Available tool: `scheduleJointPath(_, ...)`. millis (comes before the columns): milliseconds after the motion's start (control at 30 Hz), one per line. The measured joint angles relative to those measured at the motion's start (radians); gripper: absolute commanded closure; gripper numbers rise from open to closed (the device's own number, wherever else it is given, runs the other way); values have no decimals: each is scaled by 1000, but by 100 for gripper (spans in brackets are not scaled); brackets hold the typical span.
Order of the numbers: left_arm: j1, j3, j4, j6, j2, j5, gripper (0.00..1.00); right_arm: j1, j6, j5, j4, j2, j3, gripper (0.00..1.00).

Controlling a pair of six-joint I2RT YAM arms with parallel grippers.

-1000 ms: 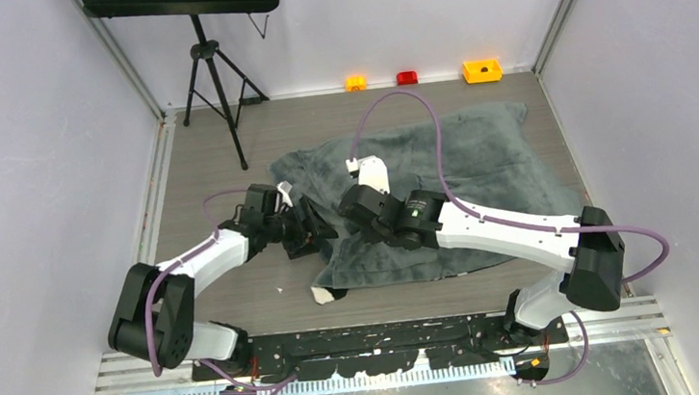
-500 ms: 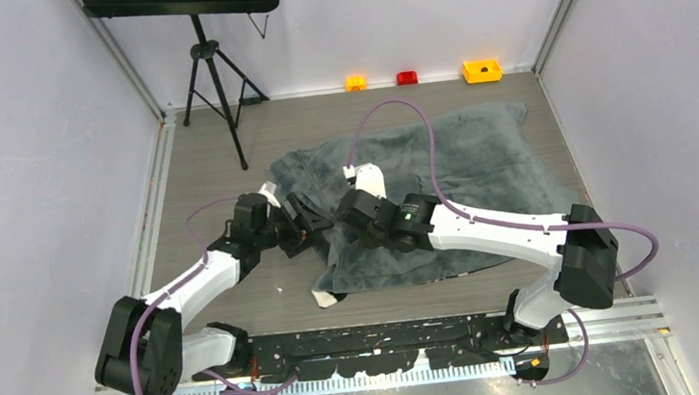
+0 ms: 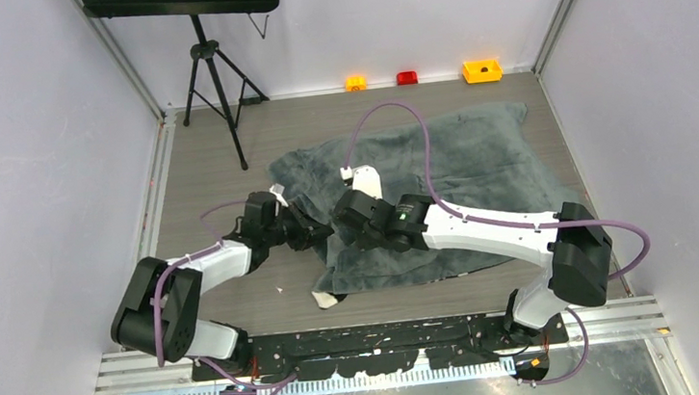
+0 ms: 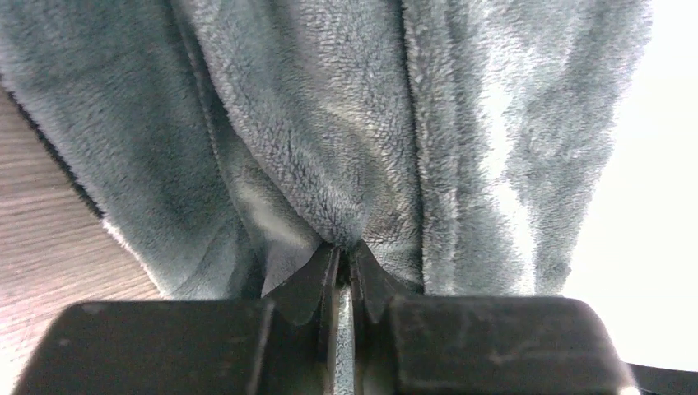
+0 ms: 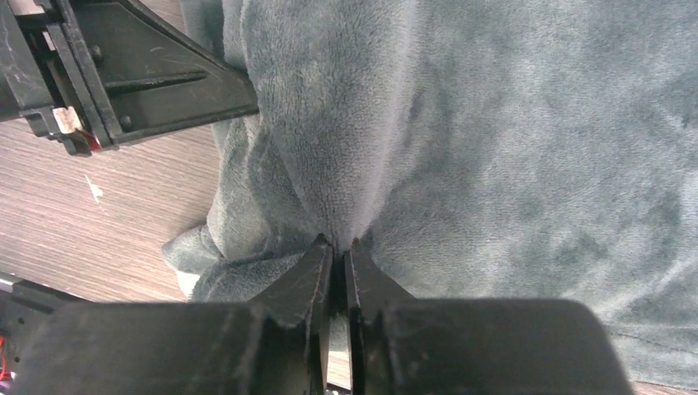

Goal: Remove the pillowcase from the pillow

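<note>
One dark grey plush pillowcase [image 3: 459, 172] is lying spread and rumpled across the middle of the wood-grain table [image 3: 229, 296], reaching toward the right wall. Its fabric is covering whatever is inside. Only a small white corner [image 3: 324, 298] is poking out at its near left end, and I cannot tell what that belongs to. Both grippers are meeting at the sack's left edge, just beside each other. The left gripper [image 4: 342, 257] is pinching a gathered fold of the fleece, fingers closed tight on it. The right gripper [image 5: 337, 247] is clamping a neighbouring ridge of the same fabric, which is standing up in a tented crease at its fingertips. Farther out, a black tripod [image 3: 214, 85] is standing at the far left, and three small blocks, orange [image 3: 355, 83], red [image 3: 407, 78] and yellow [image 3: 481, 71], are sitting along the back wall.
</note>
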Motion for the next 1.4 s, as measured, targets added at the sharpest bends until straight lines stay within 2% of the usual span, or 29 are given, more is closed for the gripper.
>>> scheduleJointPath(67,0,2,13,2,6,7,100,-8,5,1,0,-2,-3,94)
scheduleJointPath(167,18,8,5,24,7,21,100,-22,11,2,-2,-10,-11,95)
scheduleJointPath(367,134,11,-94,92,-32,71,100,-89,21,-35,30,-75,-59,95)
scheduleJointPath(500,205,12,-228,161,-95,24,100,-191,25,-77,27,-187,-138,95)
scheduleJointPath(633,216,13,-322,206,-143,-19,100,-276,26,-108,21,-261,-188,96)
scheduleJointPath(933,215,34,-536,246,-289,-192,100,-300,13,-193,23,-269,-229,96)
scheduleJointPath(967,215,39,-555,253,-307,-210,96,-301,11,-211,26,-269,-233,96)
scheduleJointPath(1067,212,50,-588,276,-359,-242,64,-301,4,-265,45,-260,-243,96)
scheduleJointPath(1100,204,56,-597,288,-375,-247,57,-302,2,-282,50,-251,-243,96)
scheduleJointPath(1200,151,90,-627,319,-392,-275,47,-303,-6,-317,64,-216,-243,96)
scheduleJointPath(1400,-100,224,-650,371,-363,-338,42,-303,-9,-342,69,-179,-244,96)
